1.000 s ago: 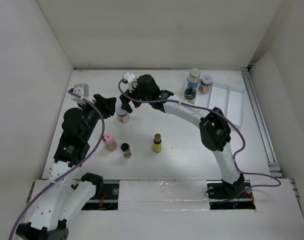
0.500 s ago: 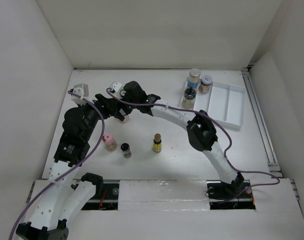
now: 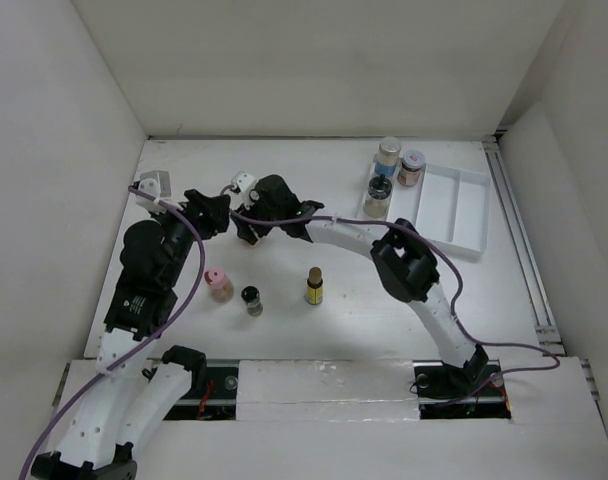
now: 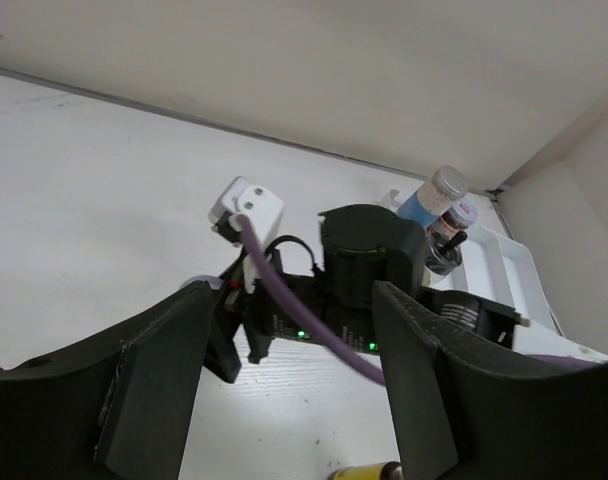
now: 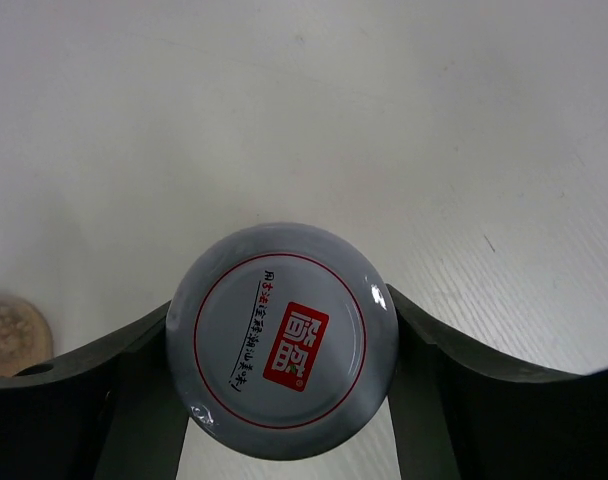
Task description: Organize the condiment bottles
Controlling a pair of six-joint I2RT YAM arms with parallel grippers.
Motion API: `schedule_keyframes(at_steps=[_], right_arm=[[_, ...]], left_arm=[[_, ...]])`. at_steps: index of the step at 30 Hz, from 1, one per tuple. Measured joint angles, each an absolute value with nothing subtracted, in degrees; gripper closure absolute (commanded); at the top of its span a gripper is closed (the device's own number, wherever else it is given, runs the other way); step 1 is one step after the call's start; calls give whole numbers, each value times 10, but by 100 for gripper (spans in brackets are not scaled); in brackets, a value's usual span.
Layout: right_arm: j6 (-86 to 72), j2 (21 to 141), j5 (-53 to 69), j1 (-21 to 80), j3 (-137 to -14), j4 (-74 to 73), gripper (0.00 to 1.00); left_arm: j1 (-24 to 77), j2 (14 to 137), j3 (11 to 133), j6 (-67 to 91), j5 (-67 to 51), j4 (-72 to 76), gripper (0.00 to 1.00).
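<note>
- Right wrist view: the red-white-capped jar point(image 5: 281, 353) was clamped in the right gripper point(image 5: 282, 322), well apart from the tray point(image 3: 454, 205), presumably for carrying there.
- The left gripper point(image 4: 292, 335) was held wide, empty.

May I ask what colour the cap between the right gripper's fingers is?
Cap: greyish-white, red ring and logo; right wrist view.

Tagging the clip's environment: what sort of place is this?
Probably a lab test cell, not a kitchen: bare white walls box in a white table, two robot arms bolted at its near edge, small condiment bottles and a compartment tray the only props.
</note>
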State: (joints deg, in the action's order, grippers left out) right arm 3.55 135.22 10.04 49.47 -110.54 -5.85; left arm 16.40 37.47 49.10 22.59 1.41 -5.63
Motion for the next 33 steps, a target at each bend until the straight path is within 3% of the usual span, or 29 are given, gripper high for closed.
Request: schedule_keyframes(at_steps=[6, 12, 21, 26, 33], right_arm=[[0, 1250, 157, 454, -1042, -23, 46], [-42, 1065, 213, 343, -920, 79, 48], [-57, 804, 140, 138, -683, 142, 48], [-62, 793, 80, 70, -594, 128, 48], [-67, 881, 58, 23, -576, 106, 49]], left_arm=[[164, 349, 491, 233, 48, -57, 40], [164, 341, 491, 237, 57, -54, 40], [164, 382, 491, 238, 23, -54, 40], [164, 390, 491, 238, 12, -54, 39], [164, 392, 491, 238, 4, -54, 39]])
